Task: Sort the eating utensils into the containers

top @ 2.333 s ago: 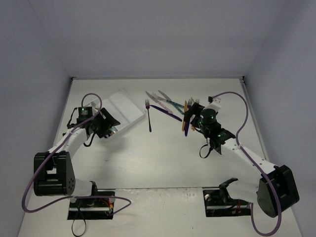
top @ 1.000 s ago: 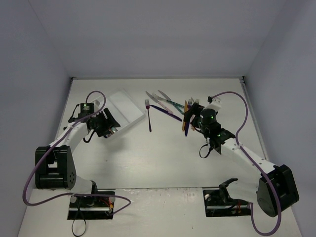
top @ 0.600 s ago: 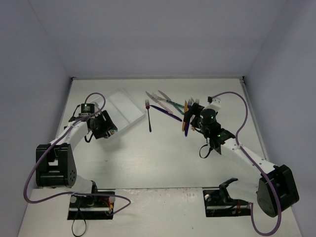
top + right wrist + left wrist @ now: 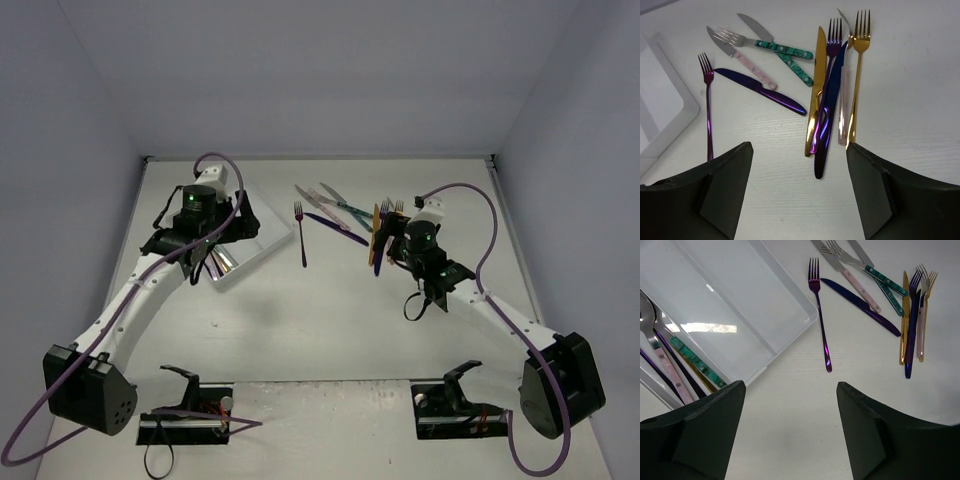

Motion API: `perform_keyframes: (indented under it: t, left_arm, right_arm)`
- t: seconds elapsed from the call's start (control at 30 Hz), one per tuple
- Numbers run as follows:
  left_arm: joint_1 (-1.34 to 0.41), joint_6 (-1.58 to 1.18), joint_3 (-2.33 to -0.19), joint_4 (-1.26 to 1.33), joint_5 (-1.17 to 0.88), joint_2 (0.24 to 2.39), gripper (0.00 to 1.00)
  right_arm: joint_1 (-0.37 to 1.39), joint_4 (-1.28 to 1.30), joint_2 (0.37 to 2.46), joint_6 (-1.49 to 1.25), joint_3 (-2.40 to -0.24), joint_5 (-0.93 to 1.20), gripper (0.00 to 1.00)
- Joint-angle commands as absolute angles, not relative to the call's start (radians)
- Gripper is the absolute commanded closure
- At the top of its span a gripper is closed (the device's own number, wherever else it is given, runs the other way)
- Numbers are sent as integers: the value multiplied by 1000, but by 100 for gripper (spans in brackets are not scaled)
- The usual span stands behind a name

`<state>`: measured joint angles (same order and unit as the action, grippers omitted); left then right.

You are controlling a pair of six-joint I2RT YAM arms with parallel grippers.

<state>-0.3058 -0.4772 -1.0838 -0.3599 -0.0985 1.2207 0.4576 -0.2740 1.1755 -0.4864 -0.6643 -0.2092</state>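
Soft, even light from above keeps the white table [image 4: 330, 320] bright, with only faint, blurred shadows under the arms and a cool bluish cast on the walls. In the left wrist view a white glare streak lies on the tray [image 4: 745, 285] floor, and in the right wrist view the gold knife [image 4: 816, 85] mirrors bright patches. The dark fingers [image 4: 695, 435] at each wrist view's near edge look soft and underexposed.

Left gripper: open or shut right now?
Open. The left gripper shows its two fingers wide apart, with nothing held between them.
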Motion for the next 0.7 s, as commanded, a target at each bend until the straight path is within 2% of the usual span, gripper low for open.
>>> perform_keyframes:
  t: [0.0,0.13,0.23,0.5,0.67]
  left_arm:
    - [-414,-439,-1136,-337,117,1289,29]
    - [-509,-485,-1211,-340,204,1414,30]
    - [-550,-528,-1284,-332,246,1511,36]
    - [-568,-568,-1437,-263,246,1809,49]
    - [-569,-580,-1518,-256,250,1938,53]
  right_arm:
    - [447,-278,1183,-401,-729,-253,27]
    - [439,-257,1166,-397,-724,-255,27]
    - [433,-248,1138,-403,-709,-255,27]
    - [425,-224,1082,-426,-662,-242,27]
    - [423,-222,1074,-440,-646,-229,27]
